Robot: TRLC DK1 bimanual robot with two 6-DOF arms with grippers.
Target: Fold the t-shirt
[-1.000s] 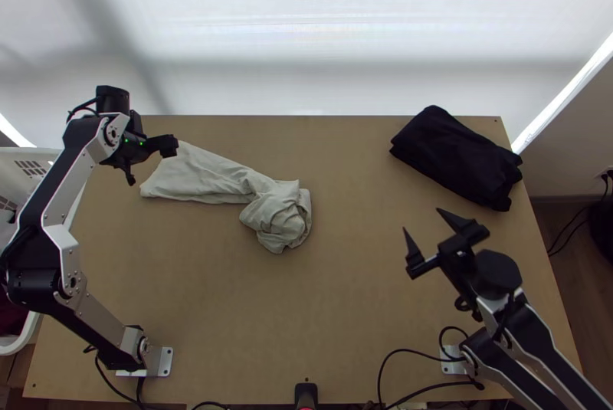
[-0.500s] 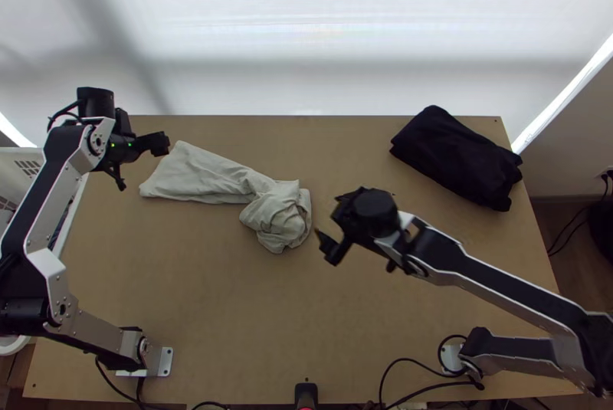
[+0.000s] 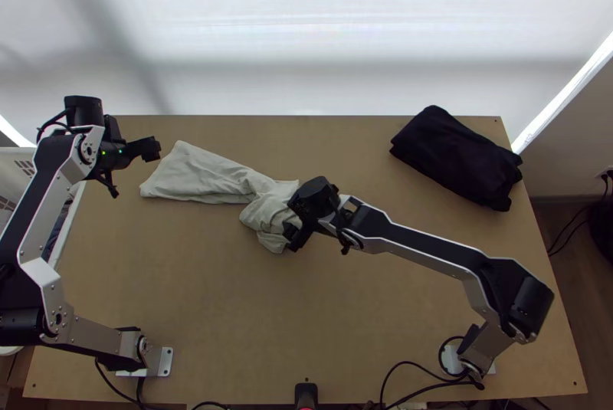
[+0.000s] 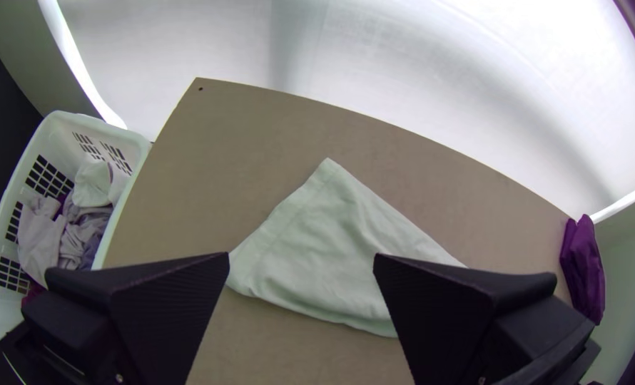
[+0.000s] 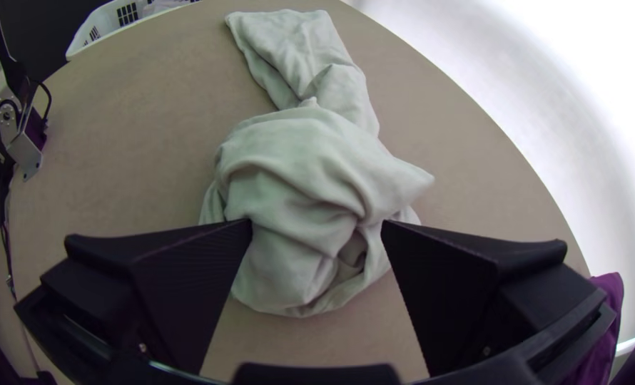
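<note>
The pale grey-green t-shirt (image 3: 201, 174) lies on the table left of centre, a flat narrow part toward the left and a bunched, twisted mound at its right end. My left gripper (image 3: 132, 168) hangs open left of the flat end. In the left wrist view, that gripper (image 4: 301, 260) has the flat end of the shirt (image 4: 332, 249) beyond its parted fingers. Over the bunched end is my right gripper (image 3: 290, 232), open. The right wrist view has this gripper (image 5: 317, 227) with the mound of the shirt (image 5: 296, 178) between and beyond its wide-apart fingers.
A folded black cloth (image 3: 457, 157) lies at the table's far right. A white basket (image 4: 125, 192) with clothes in it stands beyond the table's left edge. Cables run along the near edge of the table (image 3: 253, 318).
My right arm has swung left across the table from the right side to the bunched end of the shirt. The left gripper has shifted a little to the left. The shirt lies as before.
</note>
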